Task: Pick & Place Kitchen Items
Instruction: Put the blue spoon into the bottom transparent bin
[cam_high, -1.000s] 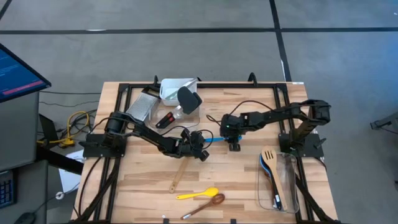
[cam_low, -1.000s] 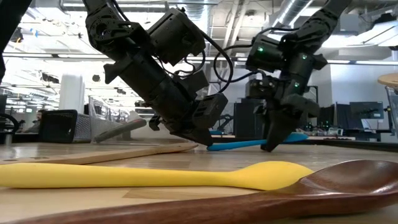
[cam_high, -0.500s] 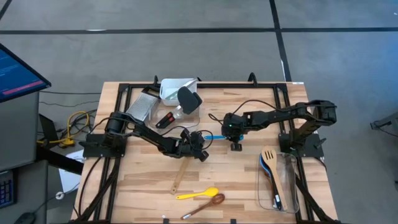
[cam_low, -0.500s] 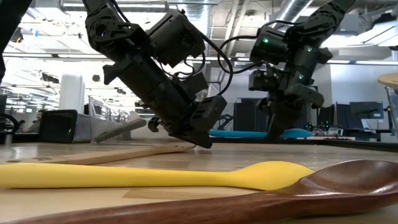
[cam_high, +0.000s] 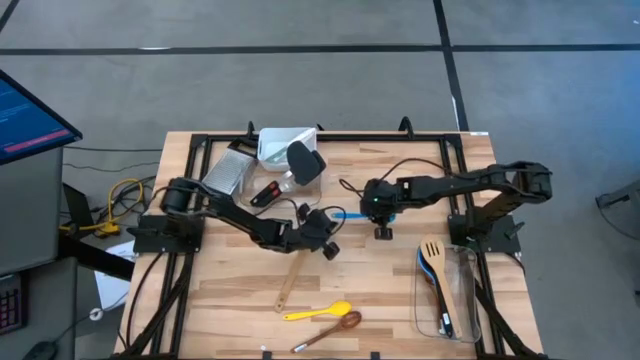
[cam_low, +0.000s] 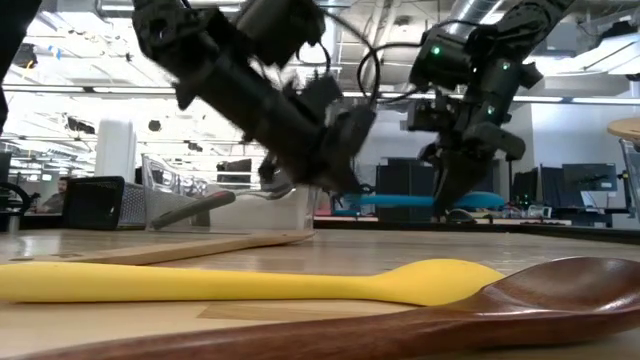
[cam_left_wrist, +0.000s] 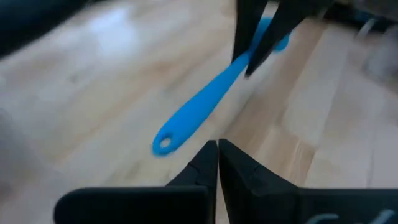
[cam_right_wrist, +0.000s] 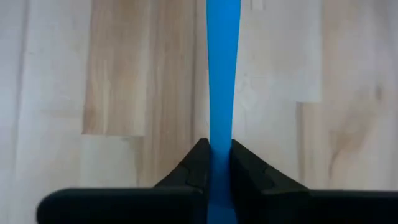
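A blue silicone spoon (cam_high: 350, 215) hangs level above the middle of the table with my right gripper (cam_high: 381, 222) shut on it. My left gripper (cam_high: 326, 240) is shut and empty, well above the table, short of the spoon's handle end with the hole (cam_left_wrist: 163, 144). A wooden turner (cam_high: 290, 280) lies flat below my left gripper. A yellow spoon (cam_high: 318, 312) and a dark wooden spoon (cam_high: 330, 328) lie near the front edge. My right gripper pinches the blue spoon's handle (cam_right_wrist: 222, 140) between its two fingers, close to the bowl end (cam_left_wrist: 273, 31). The fingers (cam_low: 450, 190) come from above, slanting down, and lie across the handle. The spoon is lifted clear of the table and about level.
A clear tub (cam_high: 445, 295) at the right front holds a wooden slotted turner and other utensils. At the far side stand another clear tub (cam_high: 283, 145) with a black spatula (cam_high: 303, 160), a metal grater (cam_high: 228, 172) and a red-handled tool (cam_high: 265, 192).
My right gripper has shut on the blue spoon and gone up with it. The spoon, first tilted with its handle end on the table, now hangs level and clear. My left gripper, still shut, has risen off the table by the wooden turner.
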